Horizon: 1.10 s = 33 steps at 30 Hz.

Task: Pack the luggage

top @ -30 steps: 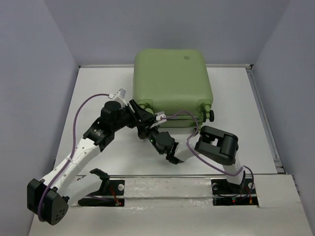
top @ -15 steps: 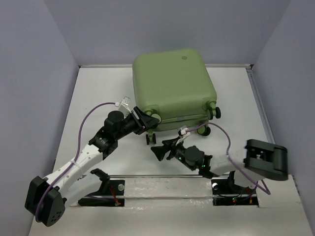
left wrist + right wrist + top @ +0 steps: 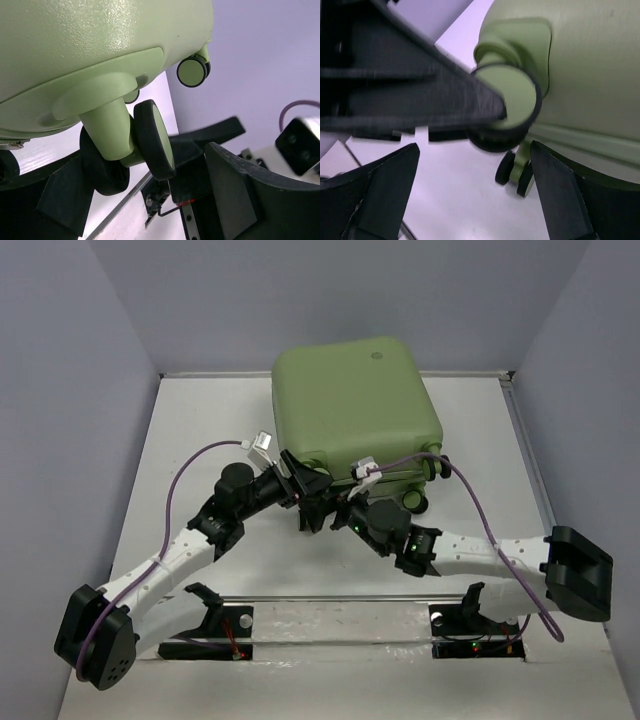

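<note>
The luggage (image 3: 350, 400) is a light-green hard-shell case, closed, lying at the back middle of the table with its caster wheels toward me. My left gripper (image 3: 305, 492) is at its near-left corner. In the left wrist view a green-and-black caster wheel (image 3: 152, 137) sits between the wide-apart fingers of my left gripper (image 3: 147, 167), with a gap on the right side. My right gripper (image 3: 335, 512) is just beside it, open. In the right wrist view its fingers (image 3: 385, 185) span bare table, with the same caster (image 3: 512, 97) and the left finger above them.
Another caster (image 3: 415, 502) sticks out at the near-right corner of the case. Purple cables (image 3: 180, 480) loop over both arms. A metal rail (image 3: 400, 597) runs along the table's near edge. Grey walls enclose the table (image 3: 200, 420) on three sides.
My right gripper opened and moved up to the near-left caster, its arm stretching out low across the front. My left gripper's jaws widened around the caster. The case turned slightly.
</note>
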{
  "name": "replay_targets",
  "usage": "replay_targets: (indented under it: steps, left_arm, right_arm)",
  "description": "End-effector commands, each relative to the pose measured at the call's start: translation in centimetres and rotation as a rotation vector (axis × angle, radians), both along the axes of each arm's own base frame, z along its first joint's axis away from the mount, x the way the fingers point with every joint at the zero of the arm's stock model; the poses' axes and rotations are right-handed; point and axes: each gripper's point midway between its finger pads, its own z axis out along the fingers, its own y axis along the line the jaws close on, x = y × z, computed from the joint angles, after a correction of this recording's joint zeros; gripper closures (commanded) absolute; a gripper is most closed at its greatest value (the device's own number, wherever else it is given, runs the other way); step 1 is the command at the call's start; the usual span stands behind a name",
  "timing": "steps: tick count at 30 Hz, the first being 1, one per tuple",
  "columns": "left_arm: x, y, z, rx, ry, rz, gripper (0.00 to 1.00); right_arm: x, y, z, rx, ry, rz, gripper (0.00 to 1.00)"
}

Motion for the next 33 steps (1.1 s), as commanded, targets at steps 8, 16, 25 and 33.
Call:
replay_targets:
  steps: [8,16,25,33]
  left_arm:
    - [-0.1,0.0,6.1,-0.098,-0.247,-0.02,0.06]
    - [-0.4,1.6,5.4,-0.066,-0.248,0.039,0.07]
    - [1.2,10.7,1.4,0.26,-0.286,0.453,0.32]
    - [1.6,9.5,-6.1,0.36,-0.259,0.382,0.66]
  right_arm:
    - [7.1,2.7,6.3,0.105,-0.111,-0.102,0.12]
    - [9.4,2.8,6.7,0.251,-0.141,-0.231,0.74]
    - [8.8,1.4,6.0,0.197,-0.129,-0.238,0.93]
    - [8.1,2.6,8.2,0.136,-0.141,-0.156,0.93]
